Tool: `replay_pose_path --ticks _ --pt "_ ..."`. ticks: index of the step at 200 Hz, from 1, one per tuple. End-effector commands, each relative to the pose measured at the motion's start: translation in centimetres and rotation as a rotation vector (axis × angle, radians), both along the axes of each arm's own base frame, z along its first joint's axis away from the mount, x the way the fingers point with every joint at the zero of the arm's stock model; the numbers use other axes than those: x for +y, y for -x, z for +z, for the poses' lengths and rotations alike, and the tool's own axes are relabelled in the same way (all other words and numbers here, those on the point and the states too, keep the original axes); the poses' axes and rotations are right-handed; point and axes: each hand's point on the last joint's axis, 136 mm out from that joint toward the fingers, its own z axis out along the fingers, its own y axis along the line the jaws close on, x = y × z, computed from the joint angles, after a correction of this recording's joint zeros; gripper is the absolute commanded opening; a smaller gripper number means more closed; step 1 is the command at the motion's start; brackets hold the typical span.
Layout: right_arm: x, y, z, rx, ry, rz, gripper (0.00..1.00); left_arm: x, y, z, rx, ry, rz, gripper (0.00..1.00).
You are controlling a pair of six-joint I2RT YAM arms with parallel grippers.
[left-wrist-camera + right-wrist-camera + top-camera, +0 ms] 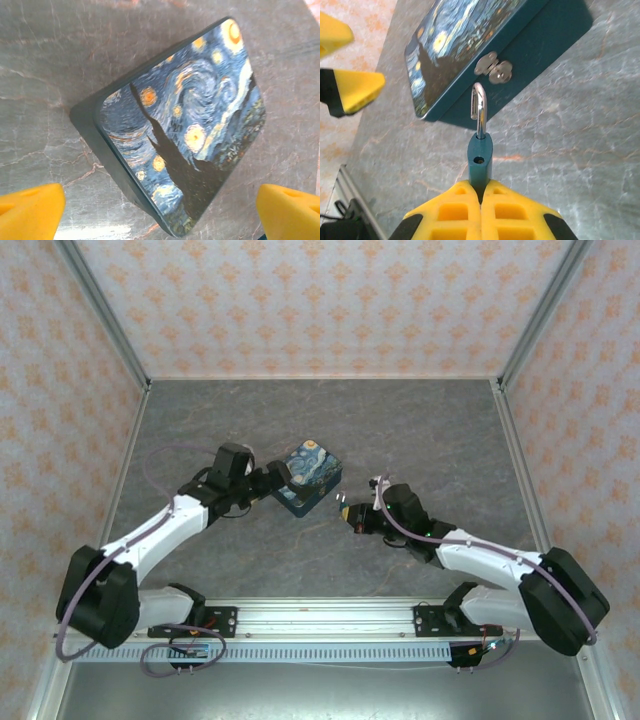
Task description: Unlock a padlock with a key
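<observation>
Grey table (580, 150); padlock (480, 157) pinched between right fingers (451, 216).

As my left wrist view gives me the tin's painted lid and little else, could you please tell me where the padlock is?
Observer: The right gripper is shut on the teal padlock, which points its shackle at the starry-night tin.
Operator: Thank you. Is it hooked onto the tin?
Observer: No. The shackle stops short of the silver latch on the tin's side wall, with a gap between them.
</observation>
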Motion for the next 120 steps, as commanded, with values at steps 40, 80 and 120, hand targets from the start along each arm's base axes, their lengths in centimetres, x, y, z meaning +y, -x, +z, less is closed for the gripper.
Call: replay_pose_path --ticks 40,80,120 --pt "0.0 3.5 -3.1 0.145 0.002 0.116 0.0 3.0 2.4 1.6 -0.11 -0.109 0.022 0.98" --pt "0.1 4.3 -5.4 0.211 0.028 0.147 0.01 4.2 4.1 1.1 -0.124 -0.132 0.045 0.98" --pt "-0.1 4.6 -7.5 0.27 0.062 0.139 0.0 4.5 4.9 0.7 -0.108 -0.149 0.032 0.98"
